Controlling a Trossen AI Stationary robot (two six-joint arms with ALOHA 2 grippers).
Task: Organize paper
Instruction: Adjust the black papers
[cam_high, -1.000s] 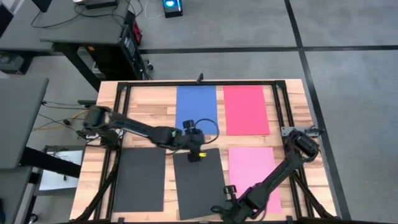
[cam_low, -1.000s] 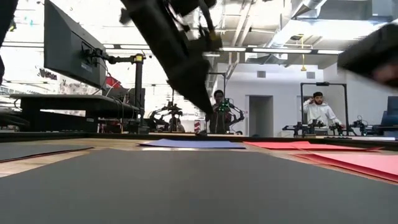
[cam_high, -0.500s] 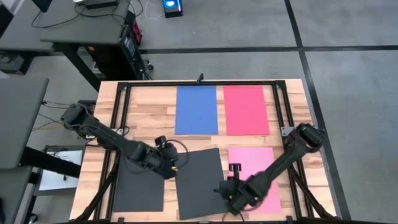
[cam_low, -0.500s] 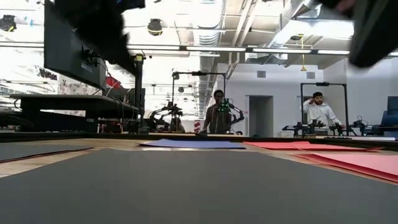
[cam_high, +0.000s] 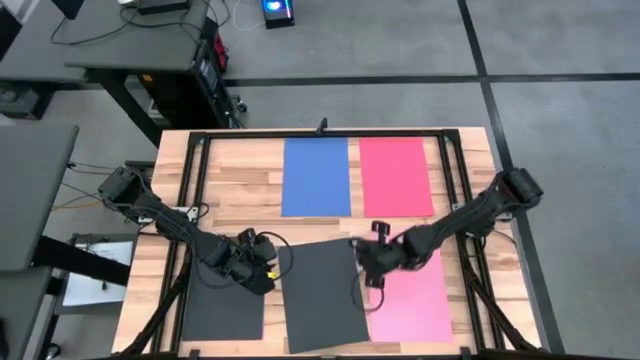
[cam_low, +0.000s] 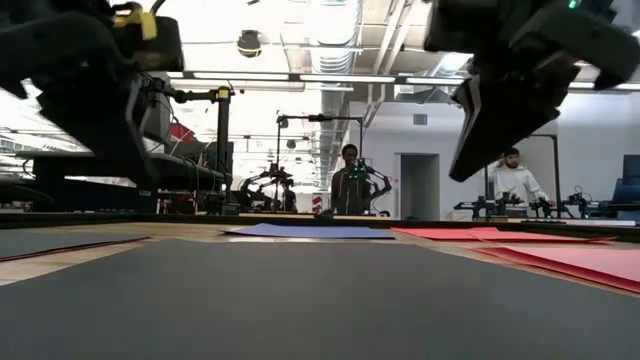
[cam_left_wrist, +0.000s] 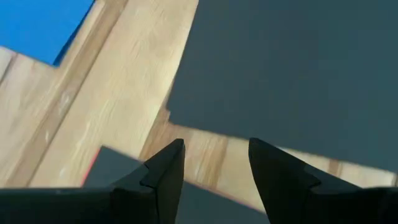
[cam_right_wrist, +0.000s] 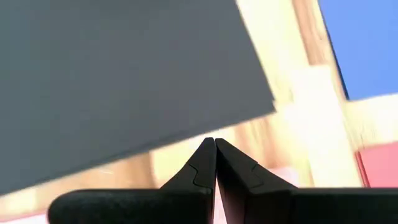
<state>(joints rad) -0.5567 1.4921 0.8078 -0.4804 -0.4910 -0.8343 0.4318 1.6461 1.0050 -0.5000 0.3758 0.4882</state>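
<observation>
Five paper sheets (cam_high: 322, 295) flat on desk (cam_high: 235, 185): two side by side at 12, three across 6, middle one skewed.

5 paper sheets (cam_high: 321, 295) on table (cam_high: 237, 180)

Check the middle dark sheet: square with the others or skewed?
Skewed. The middle dark sheet lies rotated against the left dark sheet and pink sheet.

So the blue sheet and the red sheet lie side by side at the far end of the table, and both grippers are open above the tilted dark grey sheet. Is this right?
Not quite. Only the left gripper is open; the right gripper is shut, as the right wrist view shows. The blue sheet and the red sheet do lie side by side at the far end, and both grippers are by the tilted dark grey sheet.
</observation>
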